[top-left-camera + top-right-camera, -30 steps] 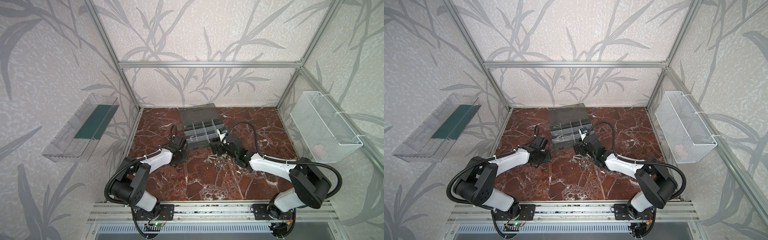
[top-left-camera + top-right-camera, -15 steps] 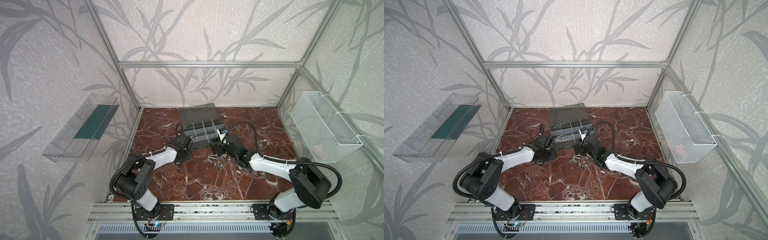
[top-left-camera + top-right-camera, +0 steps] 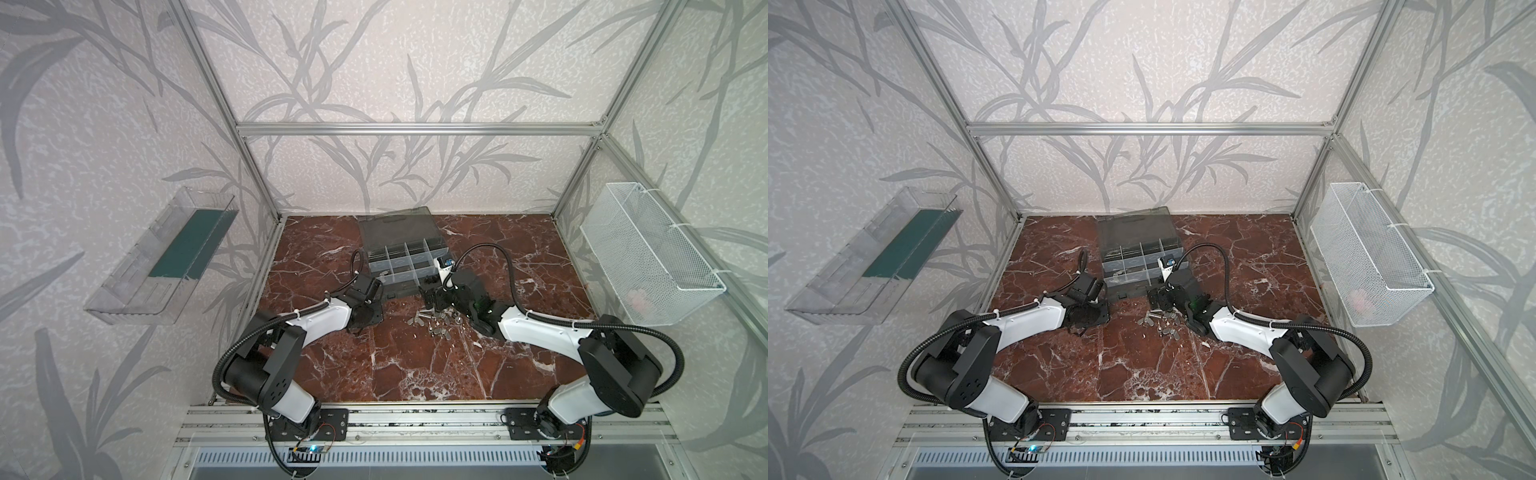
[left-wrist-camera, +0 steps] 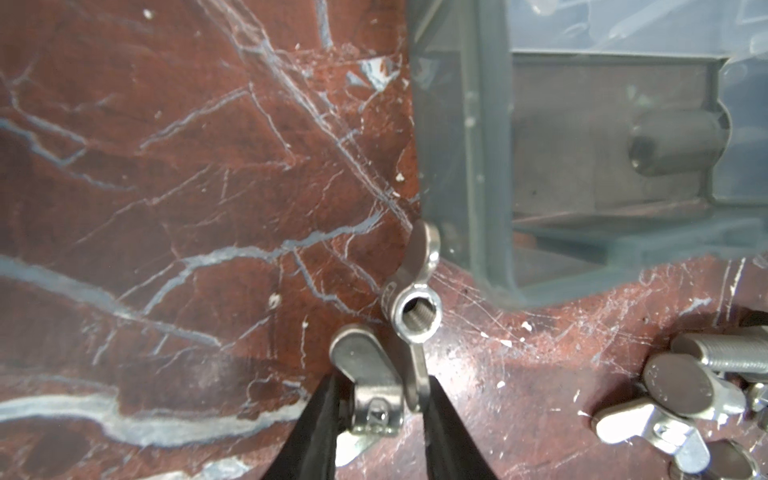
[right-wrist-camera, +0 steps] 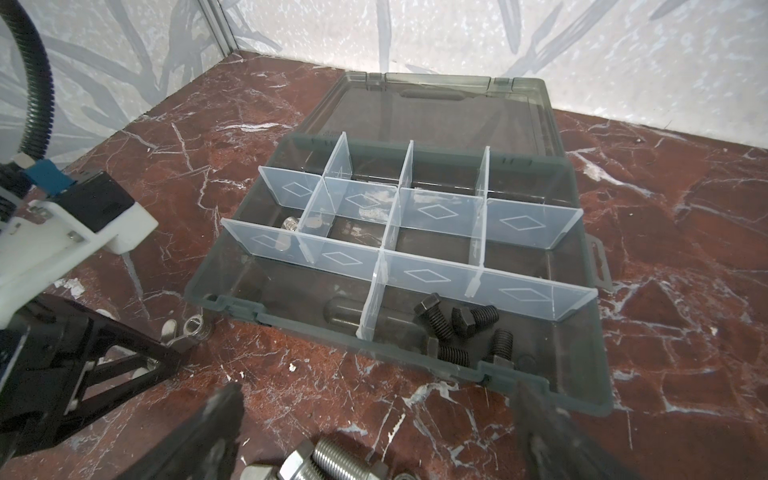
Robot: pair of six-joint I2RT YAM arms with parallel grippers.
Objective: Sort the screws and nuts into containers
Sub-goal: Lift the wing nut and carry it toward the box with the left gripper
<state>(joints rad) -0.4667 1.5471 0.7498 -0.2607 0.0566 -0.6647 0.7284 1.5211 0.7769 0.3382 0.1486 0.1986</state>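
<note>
Two silver wing nuts (image 4: 411,311), pinched in the narrow left gripper (image 4: 380,399), had been brought beside the dark grey plastic organizer case's (image 5: 590,374) corner; sorting was judged imminent. The right gripper (image 5: 376,411) was held wide.

The floor (image 4: 166,166) looks like polished red-brown marble with whitish veins, finely scratched and chipped. The wing nuts (image 4: 417,311) are bright silver metal, smooth with a satin sheen. The silver bolts (image 5: 332,461) are shiny with crisp threads, and the black bolts (image 5: 436,320) are matt dark metal. The case (image 5: 552,390) is smooth, smoky-grey translucent plastic, and its dividers (image 5: 440,212) are thin, clear-whitish plastic. The fingers (image 4: 320,424) of the left gripper (image 4: 382,376) are matt black. The arm shells (image 3: 320,322) are glossy white plastic. The walls (image 3: 374,62) carry rough, pebbled wallpaper. The frame (image 3: 415,129) is brushed aluminium, the basket (image 3: 648,257) white-coated wire mesh, and the tray (image 3: 137,266) clear glossy plastic.
</note>
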